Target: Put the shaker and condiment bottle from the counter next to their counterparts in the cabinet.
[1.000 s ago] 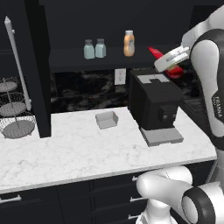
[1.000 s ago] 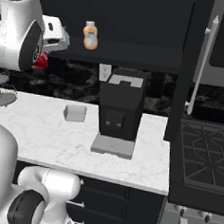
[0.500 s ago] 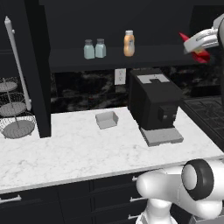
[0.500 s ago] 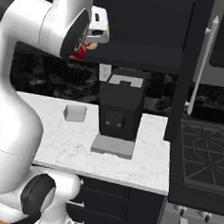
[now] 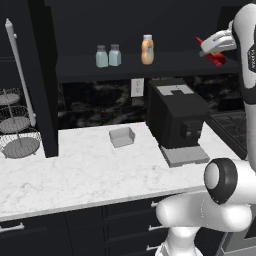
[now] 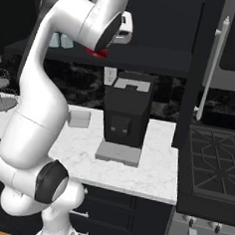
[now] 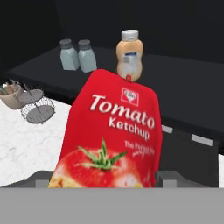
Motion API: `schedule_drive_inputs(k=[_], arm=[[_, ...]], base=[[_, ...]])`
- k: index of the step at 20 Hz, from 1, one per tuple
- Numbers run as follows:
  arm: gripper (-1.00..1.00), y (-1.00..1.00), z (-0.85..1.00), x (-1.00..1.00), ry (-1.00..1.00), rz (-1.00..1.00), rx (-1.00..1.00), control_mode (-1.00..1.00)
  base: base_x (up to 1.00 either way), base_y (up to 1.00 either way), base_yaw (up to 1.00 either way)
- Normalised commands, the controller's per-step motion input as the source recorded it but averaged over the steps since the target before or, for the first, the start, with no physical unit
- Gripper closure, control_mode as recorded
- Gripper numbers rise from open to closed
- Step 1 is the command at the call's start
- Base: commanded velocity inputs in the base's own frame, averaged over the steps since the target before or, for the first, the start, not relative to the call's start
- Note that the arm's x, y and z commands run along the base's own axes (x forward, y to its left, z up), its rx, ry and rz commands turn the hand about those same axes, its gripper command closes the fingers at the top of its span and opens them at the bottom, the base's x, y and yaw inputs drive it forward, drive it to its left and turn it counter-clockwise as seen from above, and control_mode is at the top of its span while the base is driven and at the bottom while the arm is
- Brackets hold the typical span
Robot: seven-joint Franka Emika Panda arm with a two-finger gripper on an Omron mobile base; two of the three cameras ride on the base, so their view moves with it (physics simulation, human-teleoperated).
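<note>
Shelf (image 5: 165, 64): two shakers (image 5: 108, 55), orange bottle (image 5: 147, 49)

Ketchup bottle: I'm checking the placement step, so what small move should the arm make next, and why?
Probably carry the ketchup bottle forward toward the orange bottle on the cabinet shelf. The gripper holds it in the air, short of the shelf, and both shakers already stand together there.

A black boxy coffee machine (image 5: 176, 116) stands on a white marble-patterned tabletop (image 5: 75, 172) above black drawers with silver handles (image 5: 70, 227), in front of a dark veined backsplash bearing a white wall outlet (image 5: 136, 87). At the left a tiered wire basket stand (image 5: 17, 125) stands beside a tall black cabinet panel with a long pale handle (image 5: 17, 65). To the right sits a black stove with cast grates (image 6: 213, 164).
</note>
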Motion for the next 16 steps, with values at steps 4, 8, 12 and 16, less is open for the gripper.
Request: schedule_drive_inputs(k=[4, 8, 12, 16], arm=[[1.00, 0.00, 0.00, 0.57, 0.00, 0.01, 0.00, -1.00], [1.00, 0.00, 0.00, 0.52, -0.02, 0.00, 0.00, -1.00], [1.00, 0.00, -0.16, 0.43, -0.09, 0.00, 0.00, -1.00], [1.00, 0.00, -0.33, 0.40, -0.09, 0.00, 0.00, -1.00]], base=[[0.00, 0.00, 0.00], [0.00, 0.00, 0.00], [0.00, 0.00, 0.00], [0.00, 0.00, 0.00]])
